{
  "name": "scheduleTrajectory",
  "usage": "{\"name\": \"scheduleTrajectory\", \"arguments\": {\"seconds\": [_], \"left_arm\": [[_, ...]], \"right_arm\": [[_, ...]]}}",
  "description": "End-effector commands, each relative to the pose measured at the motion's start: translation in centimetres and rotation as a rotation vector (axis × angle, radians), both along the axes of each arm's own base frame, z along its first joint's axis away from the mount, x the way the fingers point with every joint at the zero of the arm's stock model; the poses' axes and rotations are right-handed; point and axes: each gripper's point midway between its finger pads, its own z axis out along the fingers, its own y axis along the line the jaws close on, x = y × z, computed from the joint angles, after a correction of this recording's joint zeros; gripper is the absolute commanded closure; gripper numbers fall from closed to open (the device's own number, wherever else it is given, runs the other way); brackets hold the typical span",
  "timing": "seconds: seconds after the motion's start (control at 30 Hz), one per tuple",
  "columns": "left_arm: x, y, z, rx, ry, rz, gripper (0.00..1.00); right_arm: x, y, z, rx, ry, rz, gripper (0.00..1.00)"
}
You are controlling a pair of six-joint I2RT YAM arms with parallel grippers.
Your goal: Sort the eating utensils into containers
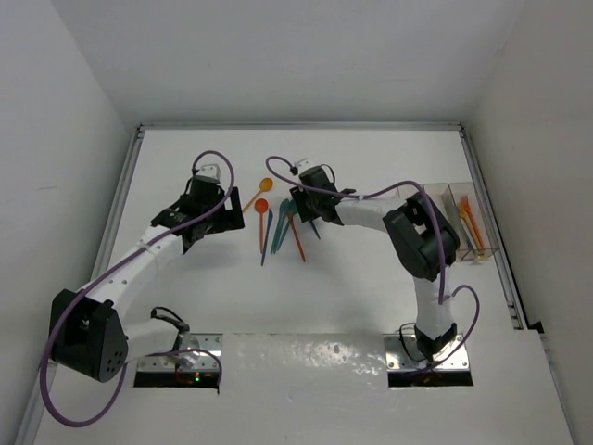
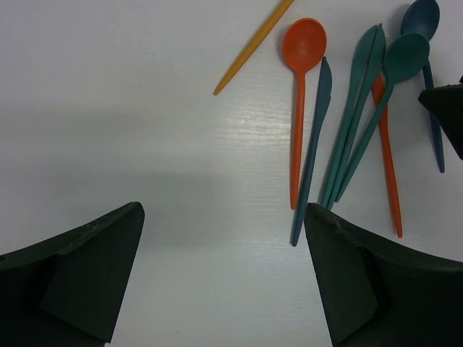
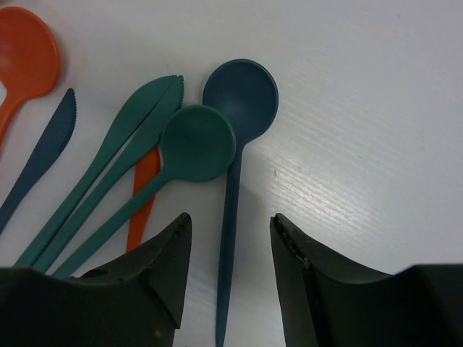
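We are looking at thin plastic utensils [image 1: 282,217] lying clustered on the white desk [image 1: 389,158], nearer its far edge: a dark blue spoon [image 3: 239,94], a teal spoon [image 3: 197,142], paired teal knives [image 3: 137,116], an orange spoon [image 2: 304,43] and a dark blue knife [image 2: 316,123]. The right gripper [image 3: 228,224] is straddling the blue spoon's handle, fingers apart, not touching it. The left gripper [image 2: 224,217] is hovering spread wide beside the cluster. Clear plastic bins [image 1: 463,188] are sitting at the right edge, holding orange and yellow pieces.
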Motion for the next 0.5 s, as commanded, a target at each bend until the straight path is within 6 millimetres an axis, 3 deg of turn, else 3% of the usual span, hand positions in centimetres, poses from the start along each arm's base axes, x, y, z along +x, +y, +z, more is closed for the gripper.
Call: {"name": "scheduleTrajectory", "arguments": {"seconds": [0.0, 0.17, 0.37, 0.4, 0.47], "left_arm": [[0.6, 0.1, 0.7, 0.009, -0.038, 0.008, 0.09], [0.7, 0.2, 0.7, 0.016, -0.041, 0.016, 0.09], [0.7, 0.1, 0.7, 0.010, -0.041, 0.012, 0.09], [0.7, 0.1, 0.7, 0.008, -0.040, 0.011, 0.09], [0.7, 0.0, 0.8, 0.006, -0.042, 0.007, 0.09]], "right_arm": [[2.0, 1.9, 1.5, 0.052, -0.046, -0.024, 0.53], [1.5, 2.2, -0.6, 0.044, 0.002, -0.028, 0.63], [0.4, 0.8, -2.2, -0.003, 0.031, -0.045, 0.89], [0.3, 0.6, -2.2, -0.016, 0.027, -0.040, 0.96], [0.1, 0.1, -1.9, -0.031, 0.020, -0.041, 1.00]]}}
